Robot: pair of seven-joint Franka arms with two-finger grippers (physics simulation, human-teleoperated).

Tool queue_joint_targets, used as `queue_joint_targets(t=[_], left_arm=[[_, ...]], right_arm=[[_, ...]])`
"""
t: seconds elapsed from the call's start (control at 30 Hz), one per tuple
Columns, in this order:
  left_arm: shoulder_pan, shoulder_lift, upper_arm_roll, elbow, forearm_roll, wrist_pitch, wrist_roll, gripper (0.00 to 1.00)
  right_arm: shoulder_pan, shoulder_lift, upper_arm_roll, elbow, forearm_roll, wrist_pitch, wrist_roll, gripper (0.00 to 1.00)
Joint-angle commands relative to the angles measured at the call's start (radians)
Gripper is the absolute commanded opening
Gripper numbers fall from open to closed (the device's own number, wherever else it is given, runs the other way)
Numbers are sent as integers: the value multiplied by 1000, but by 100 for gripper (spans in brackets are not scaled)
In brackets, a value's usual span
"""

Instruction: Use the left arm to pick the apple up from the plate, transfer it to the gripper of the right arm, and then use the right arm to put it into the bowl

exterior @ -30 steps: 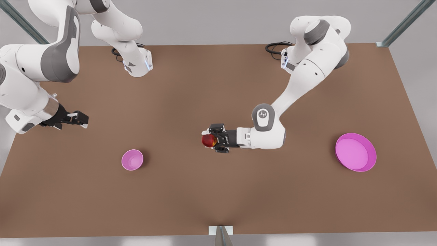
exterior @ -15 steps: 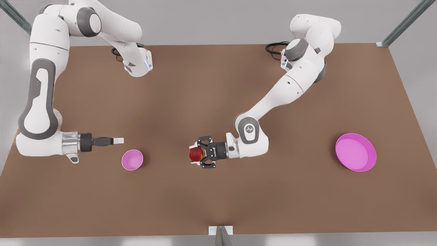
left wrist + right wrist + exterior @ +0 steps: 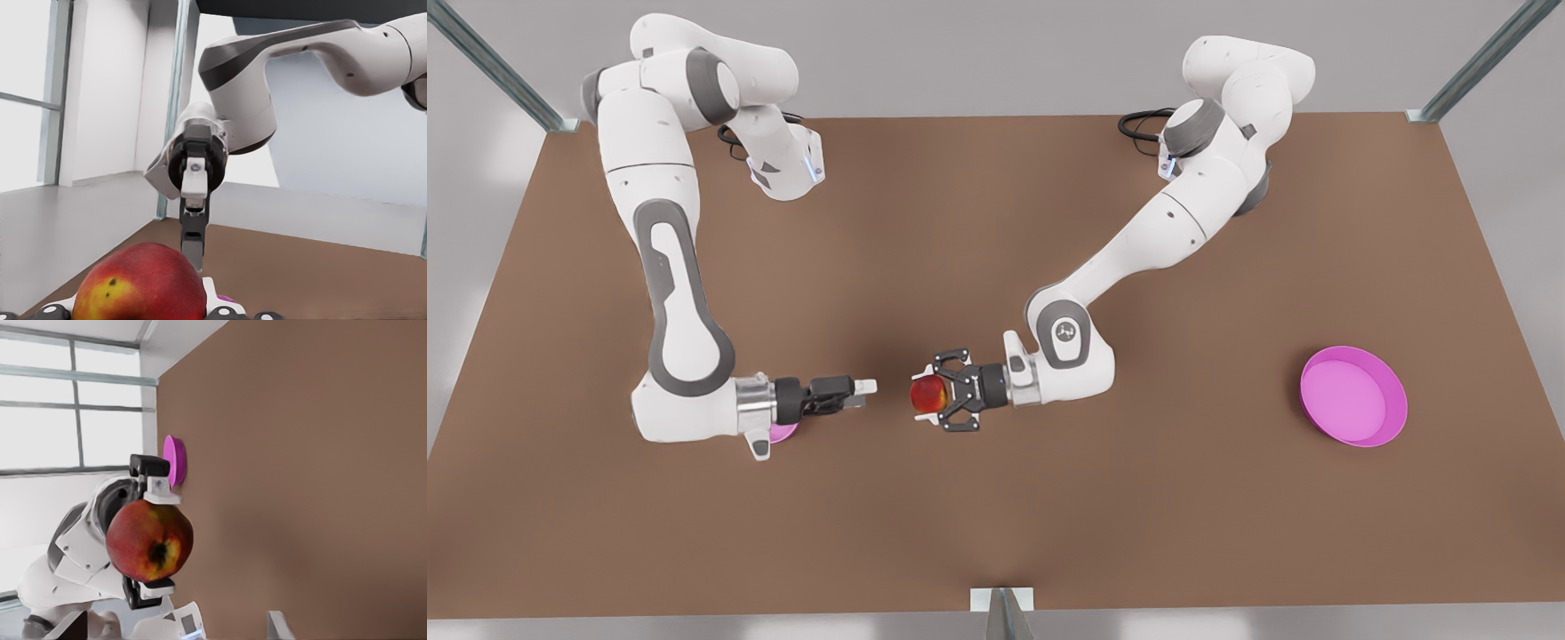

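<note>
The table [image 3: 996,516] looks like matt brown board, smooth and unmarked. Arm shells [image 3: 671,267] are glossy white plastic with grey joint covers. The apple [image 3: 927,393] has smooth, faintly shiny skin; the plate [image 3: 1353,396] resembles smooth satin plastic.

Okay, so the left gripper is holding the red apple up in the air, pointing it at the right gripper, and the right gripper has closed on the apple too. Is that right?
Not quite. The right gripper is not closed on the apple. The front view shows a clear gap between them, and its fingers are open. The rest holds: the left gripper holds the red apple in the air, pointing it at the right gripper.
</note>
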Motion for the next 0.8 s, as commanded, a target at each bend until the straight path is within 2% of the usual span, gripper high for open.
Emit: queue_joint_targets(t=[0.0,0.1,0.3,0.5,0.53,0.6,0.63,0.67,0.7,0.73,0.77], left_arm=[[-2,0,-1,0,-6,5,324,70],[-9,1,1,-1,-21,13,324,70],[-14,0,4,-4,-19,14,326,70],[-14,0,4,-4,-19,14,324,70],[-14,0,5,-4,-19,14,324,70],[-14,0,5,-4,-18,14,326,70],[-14,0,7,-4,-18,14,326,70],[-14,0,7,-4,-18,14,326,70],[-14,0,7,-6,-18,14,326,70],[-14,0,7,-6,-18,14,324,81],[-13,1,7,-10,-19,14,324,99]], right_arm=[[39,8,0,1,32,143,-137,100],[111,15,0,1,124,254,-80,100],[133,15,2,-1,162,286,-39,100],[142,-8,4,-71,159,278,-48,100],[142,-12,4,-71,159,277,-39,95],[141,-12,7,-70,159,278,-37,68],[139,-12,7,-71,159,278,-39,63],[139,-12,7,-70,159,278,-39,53],[139,-12,7,-70,159,278,-37,49],[139,-12,7,-68,159,278,-37,49],[138,-12,7,-68,159,278,-37,49]])
